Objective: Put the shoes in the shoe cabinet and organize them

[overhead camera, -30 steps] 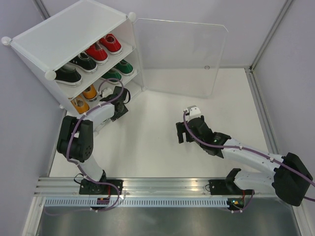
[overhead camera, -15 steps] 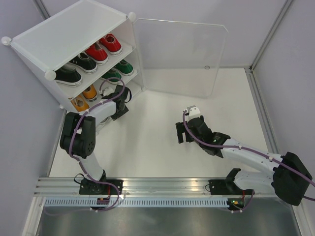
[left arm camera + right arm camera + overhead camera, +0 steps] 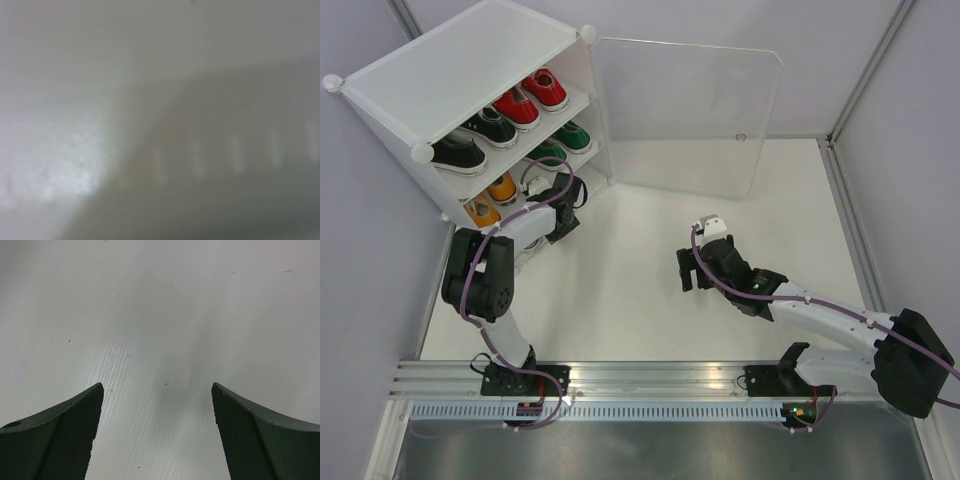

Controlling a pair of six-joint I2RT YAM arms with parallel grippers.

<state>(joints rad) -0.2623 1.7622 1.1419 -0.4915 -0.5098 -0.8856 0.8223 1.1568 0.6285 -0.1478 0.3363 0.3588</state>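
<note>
Table (image 3: pixel 620 300): white, walled on the left, far and right edges; arm bases at the near edge.

Shoe cabinet (image 3: pixel 460 60): stands in the far left corner of the table, set at an angle, open front turned toward the table's middle. Clear door panel (image 3: pixel 690 110) swung wide open, running along the far edge.

Right gripper (image 3: pixel 688 270): low over the middle of the table, well apart from the cabinet. Wrist view shows its fingers (image 3: pixel 60 440) spread wide with only bare table between them; nothing held.

Left gripper (image 3: pixel 560 200): at the cabinet's front, at the lowest tier, just below the green shoes. Fingers hidden in the top view; the wrist view is a pale blur with a row of light marks. Cannot tell whether they are open or closed, or whether they hold anything.

Shoes, top tier: black pair (image 3: pixel 470 142) toward the left, red pair (image 3: pixel 530 98) toward the door side.
Middle tier: orange pair (image 3: pixel 492 200) left, green pair (image 3: pixel 562 143) right.
All toes point outward.
</note>
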